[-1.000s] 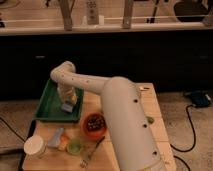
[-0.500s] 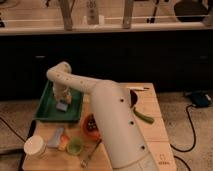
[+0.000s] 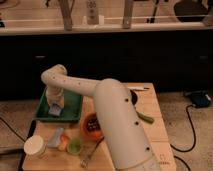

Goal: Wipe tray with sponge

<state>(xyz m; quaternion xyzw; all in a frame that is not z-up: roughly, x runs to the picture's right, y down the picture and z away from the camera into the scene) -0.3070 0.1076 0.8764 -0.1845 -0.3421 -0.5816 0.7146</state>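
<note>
Two slip risks mid-wipe

Counter point(image 3: 150, 130) carried the tray point(image 3: 75, 102) at its left rear edge; hard strokes could have shoved it off. Claw point(image 3: 54, 104) sat low over the tray, grip couldn't be told; sponge point(image 3: 55, 111) beneath it might have slipped free.

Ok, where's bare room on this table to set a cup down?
Front right corner of the table, past the green item. Front left is crowded: cup, wedge, bowl. The gripper is over the sponge in the tray.
</note>
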